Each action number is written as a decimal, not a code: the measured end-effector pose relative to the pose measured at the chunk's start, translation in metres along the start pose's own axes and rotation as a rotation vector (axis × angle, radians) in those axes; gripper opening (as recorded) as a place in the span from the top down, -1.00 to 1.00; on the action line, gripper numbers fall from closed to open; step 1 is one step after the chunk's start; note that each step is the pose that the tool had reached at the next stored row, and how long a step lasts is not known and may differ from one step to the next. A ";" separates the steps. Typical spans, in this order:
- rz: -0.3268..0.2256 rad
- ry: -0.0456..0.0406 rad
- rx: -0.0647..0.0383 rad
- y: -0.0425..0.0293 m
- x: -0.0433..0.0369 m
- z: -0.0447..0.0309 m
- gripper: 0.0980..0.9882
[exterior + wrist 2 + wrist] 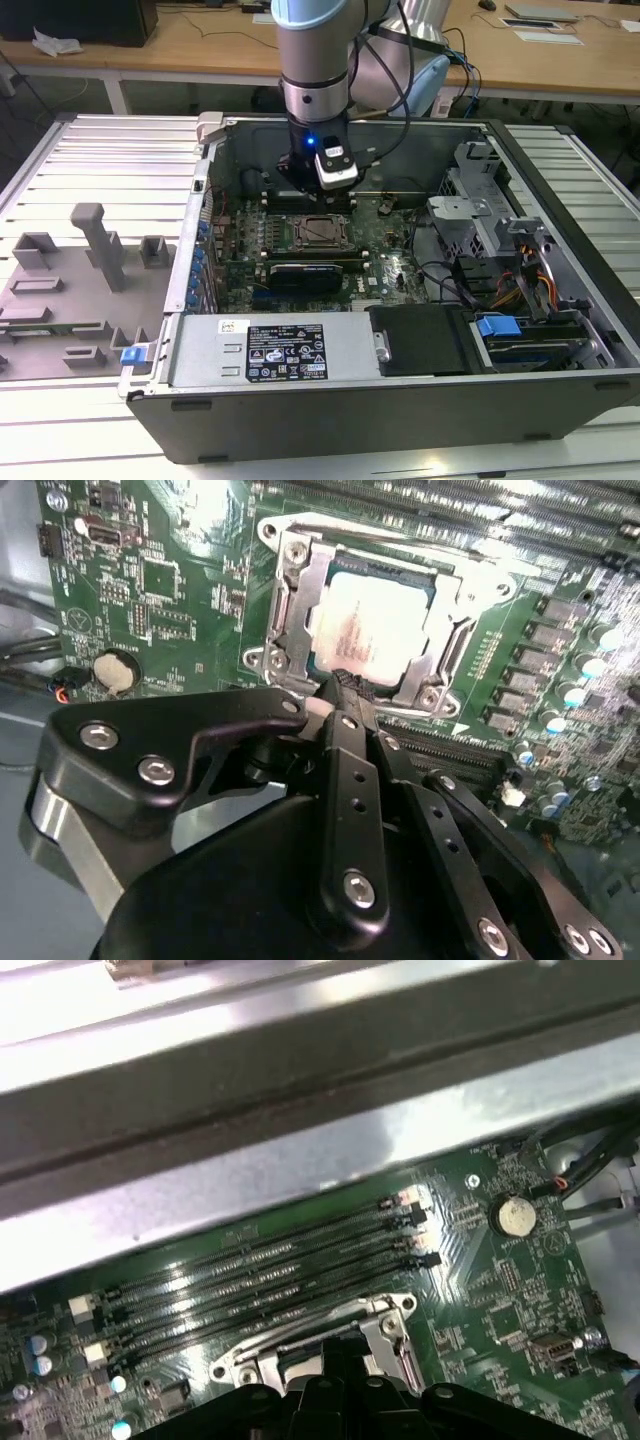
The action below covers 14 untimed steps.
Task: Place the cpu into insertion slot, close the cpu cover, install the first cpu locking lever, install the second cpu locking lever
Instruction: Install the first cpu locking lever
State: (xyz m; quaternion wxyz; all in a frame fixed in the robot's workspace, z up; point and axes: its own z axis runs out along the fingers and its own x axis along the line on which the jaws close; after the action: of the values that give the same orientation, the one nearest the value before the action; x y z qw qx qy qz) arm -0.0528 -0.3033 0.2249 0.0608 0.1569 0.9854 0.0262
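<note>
1. The cpu [375, 630], a small flat square chip with a pale silver-grey metal top, lies seated in the insertion slot [447, 650], the black-rimmed square socket on the green motherboard [180, 600]
2. The cpu cover [290, 610], a thin silvery metal frame with a large window, lies flat around the chip; I cannot tell whether either locking lever is latched
3. The black gripper [345, 683] hangs at the cover's far edge with its jaws drawn together at the tip and nothing visible between them; whether they touch the frame I cannot tell
4. Handling, as a judgement: the chip is light, stiff and fragile, with slick metal on top, so it is best held by opposite edges. The cover is thin springy sheet, best pushed on its solid rim, not across the window
5. Around it: long black memory slots [270, 1270] run just beside the socket, a round silver coin cell [112, 670] sits apart from it, and a black ribbed heatsink block [305, 270] lies near
6. The silver case wall [300, 1160] rises close by and looks likely to crowd the arm; grey fixtures [95, 240] stand on the ribbed bench [100, 150], well apart
</note>
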 end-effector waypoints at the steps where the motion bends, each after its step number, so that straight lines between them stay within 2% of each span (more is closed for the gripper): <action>1: -0.001 -0.0015 0.004 -0.0004 -0.0002 0.0000 0.98; 4: -0.004 -0.0047 0.015 -0.0042 -0.0014 -0.0002 0.98; 7: -0.005 -0.0076 0.024 -0.0110 -0.0035 -0.0004 0.98; 10: -0.006 -0.0093 0.029 -0.0178 -0.0057 -0.0006 0.98; 12: -0.014 -0.0099 0.032 -0.0187 -0.0060 -0.0004 0.98; 13: -0.025 -0.0105 0.037 -0.0187 -0.0060 -0.0004 0.98; 14: -0.050 -0.0111 0.046 -0.0187 -0.0060 -0.0002 0.98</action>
State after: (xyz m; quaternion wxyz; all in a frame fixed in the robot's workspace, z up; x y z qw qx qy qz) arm -0.0529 -0.3230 0.2245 0.0633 0.1338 0.9890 0.0009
